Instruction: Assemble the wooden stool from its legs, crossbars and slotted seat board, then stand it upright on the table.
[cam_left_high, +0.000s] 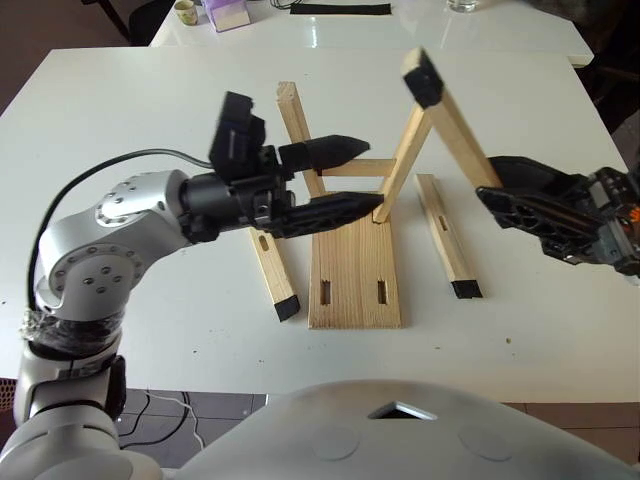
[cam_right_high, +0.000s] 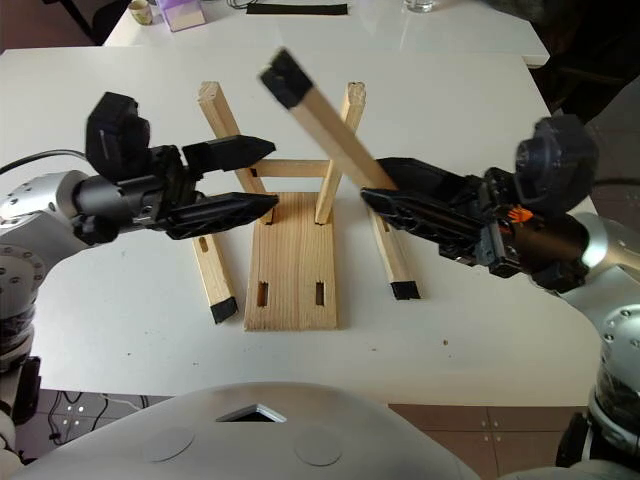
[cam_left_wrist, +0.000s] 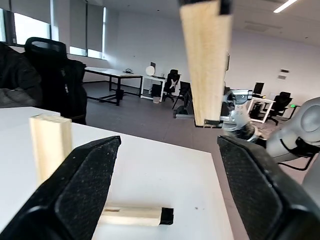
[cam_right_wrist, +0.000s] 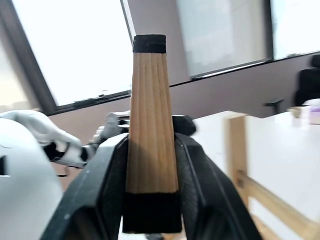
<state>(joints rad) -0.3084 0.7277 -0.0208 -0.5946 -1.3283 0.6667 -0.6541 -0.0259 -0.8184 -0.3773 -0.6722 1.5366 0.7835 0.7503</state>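
White worktop (cam_left_high: 120, 120) carries the stool parts. The left hand (cam_left_high: 372, 173) hovers with fingers spread wide over a flat leg (cam_left_high: 272, 265) and the slotted seat board (cam_left_high: 353, 275), which lies mid-worktop. Another leg (cam_left_high: 405, 160) leans up from the board's far end. The right hand (cam_right_high: 378, 185) clamps a black-capped leg (cam_right_high: 325, 119), held aslant above a loose leg (cam_left_high: 445, 245).

A tilted leg (cam_right_high: 325, 120) and frame (cam_right_high: 295, 168) crowd the seat board (cam_right_high: 290, 275).

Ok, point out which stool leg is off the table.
The leg clamped in the right gripper, slanting up with its black-capped end high. The other legs rest on the table or the seat board.
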